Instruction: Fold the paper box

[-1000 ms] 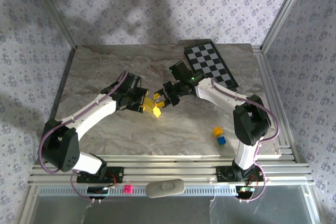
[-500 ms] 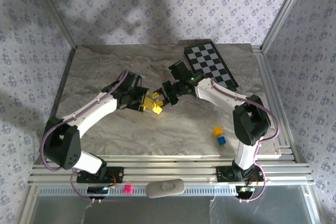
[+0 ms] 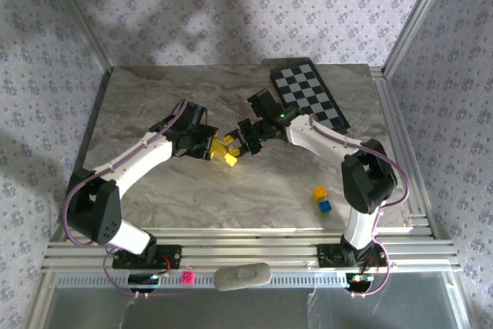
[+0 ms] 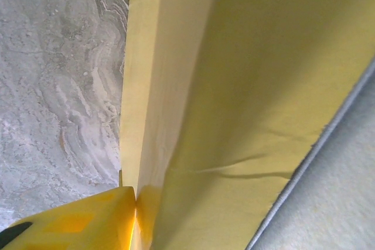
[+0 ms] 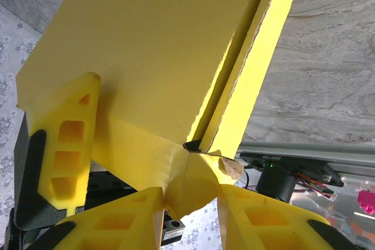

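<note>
The paper box [image 3: 224,149], thin yellow cardboard, hangs just above the table's middle between both grippers. My left gripper [image 3: 205,144] is shut on it from the left. One of its yellow fingers [image 4: 76,221] presses the pale cardboard panel [image 4: 234,86]; the same finger [image 5: 69,144] lies flat on the box's face in the right wrist view. My right gripper [image 3: 246,139] meets the box from the right. Its jaws [image 5: 188,196] are part open around a bent corner flap [image 5: 196,177] below a slit where two panels [image 5: 158,45] meet.
A black-and-white chequered board [image 3: 310,96] lies at the back right. A small yellow cube [image 3: 318,191] and a blue cube [image 3: 324,206] sit near the right arm's base. The marble table [image 3: 154,90] ends at a metal rail [image 3: 231,240] in front.
The left gripper has shifted slightly towards the back and narrowed a little on the box. The box has stayed about where it was. The right gripper has stayed put.
</note>
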Action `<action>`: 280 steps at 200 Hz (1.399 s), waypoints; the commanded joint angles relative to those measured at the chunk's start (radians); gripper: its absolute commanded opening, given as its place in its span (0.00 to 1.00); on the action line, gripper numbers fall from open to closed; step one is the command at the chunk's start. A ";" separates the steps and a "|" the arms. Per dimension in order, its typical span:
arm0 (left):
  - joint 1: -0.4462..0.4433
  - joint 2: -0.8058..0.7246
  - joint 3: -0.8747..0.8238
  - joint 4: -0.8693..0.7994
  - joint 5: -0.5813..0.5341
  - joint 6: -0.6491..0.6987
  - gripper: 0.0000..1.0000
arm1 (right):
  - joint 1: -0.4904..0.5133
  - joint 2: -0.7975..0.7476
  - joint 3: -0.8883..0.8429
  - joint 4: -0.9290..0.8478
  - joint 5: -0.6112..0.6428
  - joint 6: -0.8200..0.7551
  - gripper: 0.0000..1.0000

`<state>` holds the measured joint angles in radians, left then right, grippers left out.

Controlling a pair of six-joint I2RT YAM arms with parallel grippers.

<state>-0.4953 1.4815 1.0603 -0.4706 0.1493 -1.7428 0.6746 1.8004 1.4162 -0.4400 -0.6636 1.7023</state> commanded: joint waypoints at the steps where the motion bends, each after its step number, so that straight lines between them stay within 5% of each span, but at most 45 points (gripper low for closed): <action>1: 0.003 0.010 0.035 -0.028 0.026 -0.018 0.56 | 0.000 0.019 0.002 -0.020 -0.010 0.003 0.31; 280: 0.033 0.029 0.081 -0.078 0.081 0.039 0.63 | -0.042 0.050 0.049 0.062 -0.025 0.099 0.27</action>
<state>-0.4709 1.5013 1.1069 -0.4980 0.2028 -1.6939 0.6392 1.8297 1.4349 -0.3885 -0.6708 1.7725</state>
